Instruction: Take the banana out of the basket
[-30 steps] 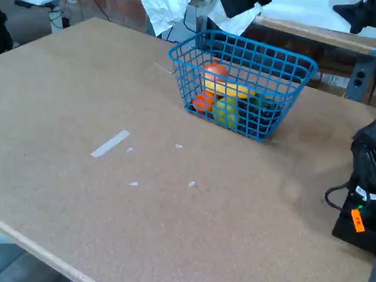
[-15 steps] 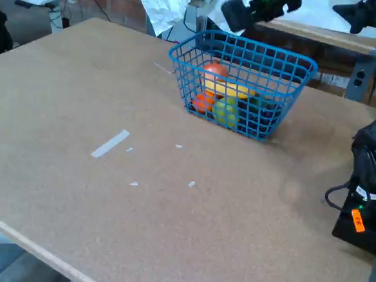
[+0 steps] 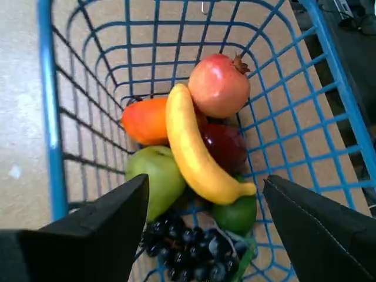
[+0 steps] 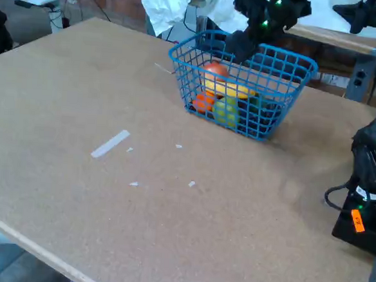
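The gripper (image 3: 202,232) hovers over the basket (image 3: 50,111), fingers apart, the banana (image 3: 194,150) just ahead between them; next, descend and close.

Bench (image 4: 114,84): a tan board surface is seen.
Tape strip (image 4: 110,143): laid flat on the bench, with small white scraps nearby.
Pomegranate (image 3: 218,85): reddish, round.
Pear (image 3: 157,179): green.
Grapes (image 3: 191,247): dark cluster.
White cloth (image 4: 168,4): seen behind the bench.
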{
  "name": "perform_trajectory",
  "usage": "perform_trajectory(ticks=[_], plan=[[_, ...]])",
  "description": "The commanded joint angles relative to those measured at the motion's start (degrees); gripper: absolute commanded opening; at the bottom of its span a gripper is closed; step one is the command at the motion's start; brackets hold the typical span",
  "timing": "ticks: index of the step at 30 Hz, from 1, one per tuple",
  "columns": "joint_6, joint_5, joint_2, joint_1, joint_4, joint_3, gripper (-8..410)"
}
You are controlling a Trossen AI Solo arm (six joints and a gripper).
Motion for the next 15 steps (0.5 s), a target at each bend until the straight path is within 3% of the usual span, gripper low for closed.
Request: perform_trajectory(ticks=[1, 15], plan=[[-0.48, 0.35, 4.44, -0.42, 3.48, 0.0, 271], [-2.38, 0.79, 20.26, -2.73, 8.5, 5.99, 271]])
